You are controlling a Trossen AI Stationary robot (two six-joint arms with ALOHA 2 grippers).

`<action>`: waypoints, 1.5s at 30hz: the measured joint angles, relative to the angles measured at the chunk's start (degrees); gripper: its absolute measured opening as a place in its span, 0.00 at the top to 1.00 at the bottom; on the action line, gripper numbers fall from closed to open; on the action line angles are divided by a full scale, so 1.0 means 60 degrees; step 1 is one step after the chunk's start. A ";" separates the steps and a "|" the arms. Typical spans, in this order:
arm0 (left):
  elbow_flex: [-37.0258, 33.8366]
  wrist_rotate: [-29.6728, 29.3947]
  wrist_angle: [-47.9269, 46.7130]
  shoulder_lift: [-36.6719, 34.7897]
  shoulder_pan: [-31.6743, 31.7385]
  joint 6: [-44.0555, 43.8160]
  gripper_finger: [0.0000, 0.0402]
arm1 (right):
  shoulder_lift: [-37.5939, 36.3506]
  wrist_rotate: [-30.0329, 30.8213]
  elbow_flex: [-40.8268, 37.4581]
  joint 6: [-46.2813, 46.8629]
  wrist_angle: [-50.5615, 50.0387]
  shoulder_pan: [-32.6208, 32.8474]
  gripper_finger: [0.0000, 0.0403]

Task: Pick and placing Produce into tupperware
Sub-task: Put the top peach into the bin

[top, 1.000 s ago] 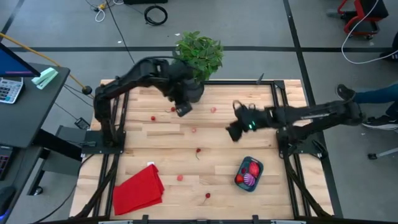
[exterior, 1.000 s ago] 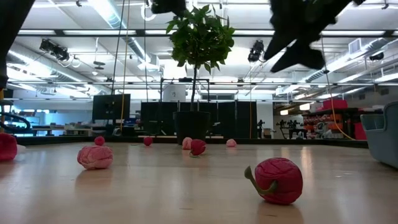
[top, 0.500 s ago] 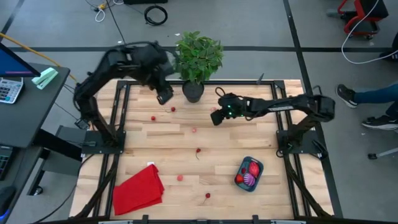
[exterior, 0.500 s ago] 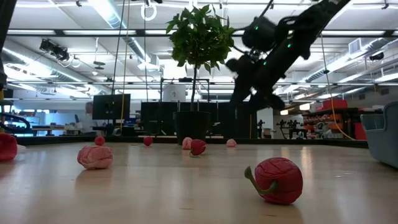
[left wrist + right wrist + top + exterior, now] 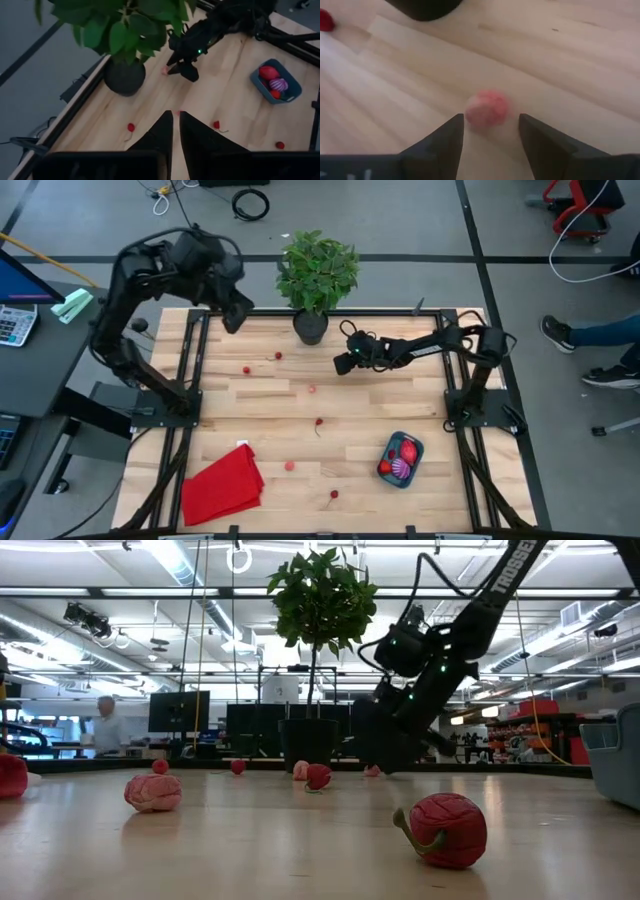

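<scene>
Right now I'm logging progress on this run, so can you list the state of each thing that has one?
Right gripper: open, low over the table, a pink fruit piece between its fingers, not yet gripped.
Left gripper: shut, raised near the plant pot, holding nothing.
Tub: upright, partly filled with red pieces and the striped piece.
Red cloth: lying folded at the table's near-left corner.
Loose fruit: scattered, uncollected.

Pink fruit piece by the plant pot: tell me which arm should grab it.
Right. The right gripper is open with the pink piece just ahead of its jaws; the left gripper hangs back at the table's far left corner.
</scene>
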 joint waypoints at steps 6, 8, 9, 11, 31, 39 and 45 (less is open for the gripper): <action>0.0000 -0.0002 0.0000 -0.0064 0.0290 0.0390 0.90 | 0.0542 -0.0011 0.0029 -0.0005 0.0925 -0.0123 0.50; 0.0000 0.0004 0.0000 -0.0063 0.0384 0.0475 0.91 | 0.0642 -0.0027 0.0033 -0.0005 0.1025 -0.0123 0.50; 0.0000 0.0000 0.0000 -0.0063 0.0410 0.0480 0.91 | 0.0684 -0.0044 0.0033 -0.0005 0.1018 -0.0121 0.50; 0.0000 -0.0004 0.0000 -0.0059 0.0477 0.0501 0.92 | 0.0735 -0.0078 0.0033 -0.0003 0.0984 -0.0079 0.50; 0.0000 0.0000 0.0000 -0.0052 0.0494 0.0457 0.94 | -0.0355 -0.1632 -0.0055 0.1259 -0.0077 0.0136 0.84; 0.0000 0.0000 0.0000 -0.0052 0.0472 0.0389 0.92 | -0.3377 -0.4749 -0.0029 0.1219 -0.2869 0.1085 0.81; 0.0000 0.0000 0.0000 -0.0049 0.0475 0.0389 0.93 | -0.5596 -0.4552 -0.0022 0.2210 -0.6277 0.3089 0.81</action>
